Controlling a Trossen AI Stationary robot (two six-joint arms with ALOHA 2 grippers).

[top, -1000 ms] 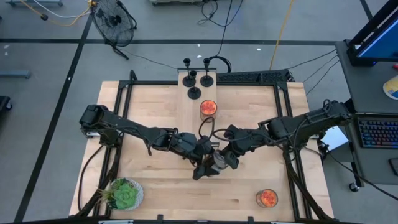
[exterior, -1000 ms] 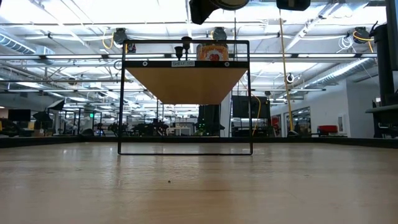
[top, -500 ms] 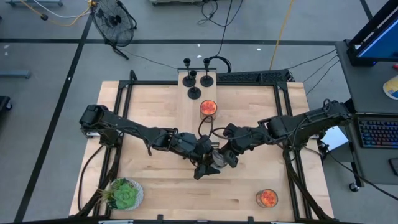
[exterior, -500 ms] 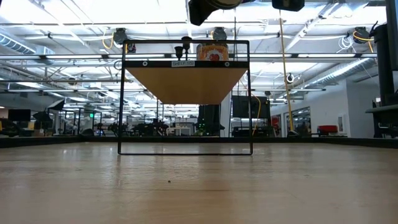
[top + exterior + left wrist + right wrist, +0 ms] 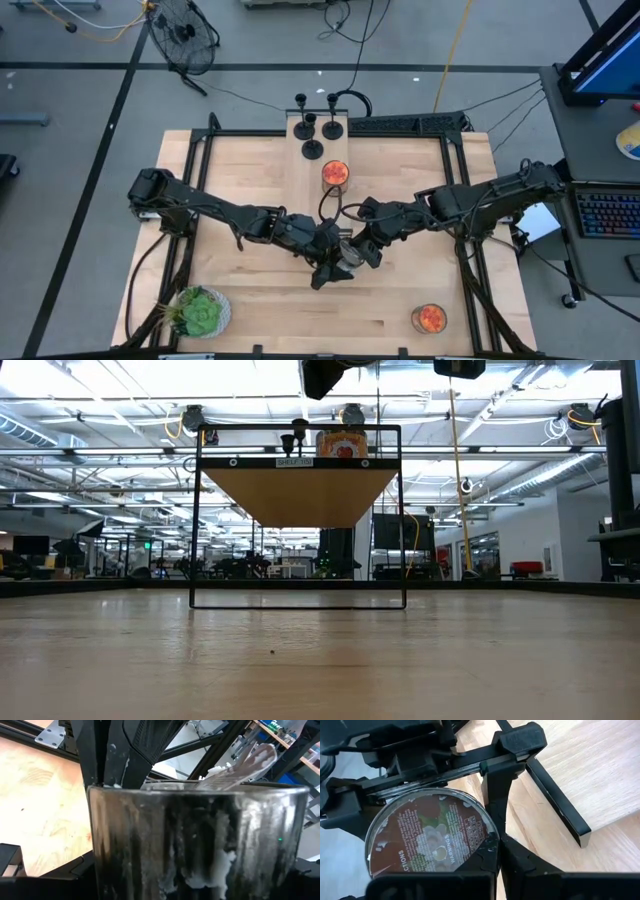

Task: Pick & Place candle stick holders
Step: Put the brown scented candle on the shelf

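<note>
Mid-tabletop, the right gripper [image 5: 357, 243] has drawn slightly back and up, jaws pressed together, while the left gripper [image 5: 335, 262] starts closing its spread jaws around a glass jar [image 5: 197, 845]. The three candle stick holders [image 5: 312, 126] stand untouched on the raised shelf [image 5: 297, 495]. The wooden tabletop [image 5: 260, 180] stands in a bright workshop.

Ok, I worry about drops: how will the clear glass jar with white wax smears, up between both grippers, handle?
Likely slippery: the clear glass jar has smooth walls streaked with waxy residue. Probably fragile, being glass held above the wooden table. Its round body would probably roll if laid sideways.
</note>
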